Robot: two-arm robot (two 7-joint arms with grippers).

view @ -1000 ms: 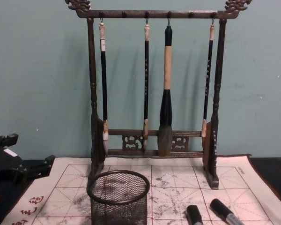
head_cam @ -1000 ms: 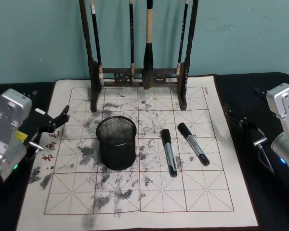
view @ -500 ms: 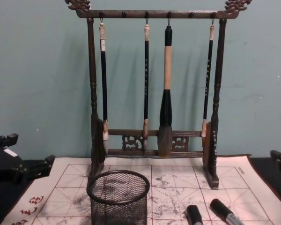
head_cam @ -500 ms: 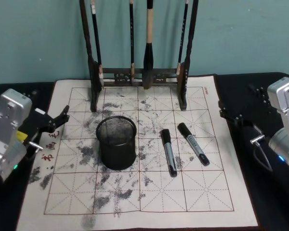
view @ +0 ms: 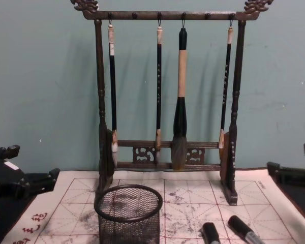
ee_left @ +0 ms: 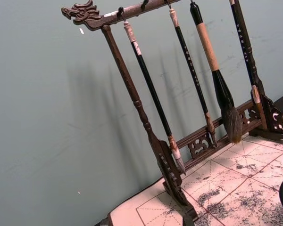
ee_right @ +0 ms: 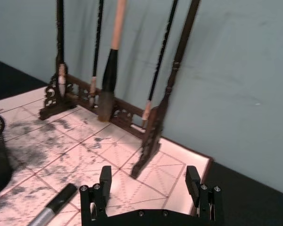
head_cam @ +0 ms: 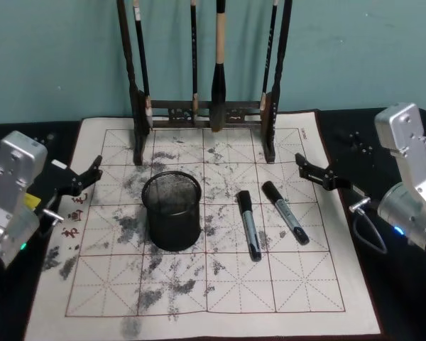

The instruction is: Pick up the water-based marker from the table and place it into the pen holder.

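Observation:
Two black-capped water-based markers lie side by side on the white mat, one nearer the pen holder and one to its right; their caps also show in the chest view. The black mesh pen holder stands upright left of them. My right gripper is open above the mat's right edge, just beyond the right marker, holding nothing. In its wrist view the right gripper has its fingers wide apart, with a marker off to the lower left. My left gripper is open and parked at the mat's left edge.
A tall dark wooden brush rack with several hanging brushes stands at the back of the mat, behind the holder and markers. The dark table borders the mat on both sides. A teal wall rises close behind the rack.
My right gripper has swung in from the table's right side to over the mat's right edge, closer to the markers. The left arm, markers and holder have not moved.

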